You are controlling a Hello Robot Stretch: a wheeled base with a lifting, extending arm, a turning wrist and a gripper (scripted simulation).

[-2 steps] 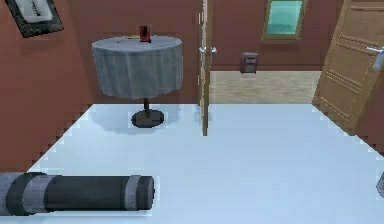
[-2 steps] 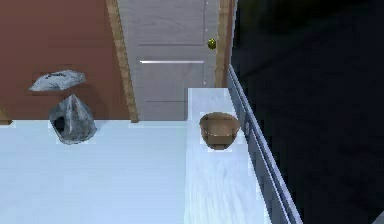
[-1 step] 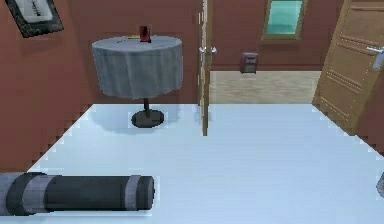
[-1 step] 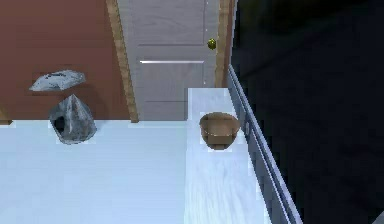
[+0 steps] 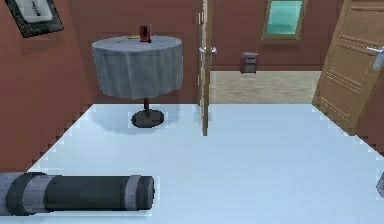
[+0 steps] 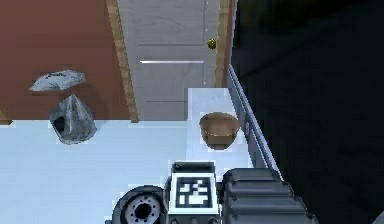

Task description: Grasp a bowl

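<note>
Nearest in the forward view, a dark roll (image 5: 75,193) is laid on the pale floor (image 5: 250,160). Beyond it a small red thing (image 5: 146,33) is set on a round surface (image 5: 138,62), left of a door edge (image 5: 205,70). In the arm side view the hand (image 6: 140,207) is seen at the bottom edge, beside a marker (image 6: 195,193); whether anything is held cannot be told. The brown bowl (image 6: 218,128) is set upright on a white surface (image 6: 205,100) by a white door (image 6: 170,50), apart from the hand.
</note>
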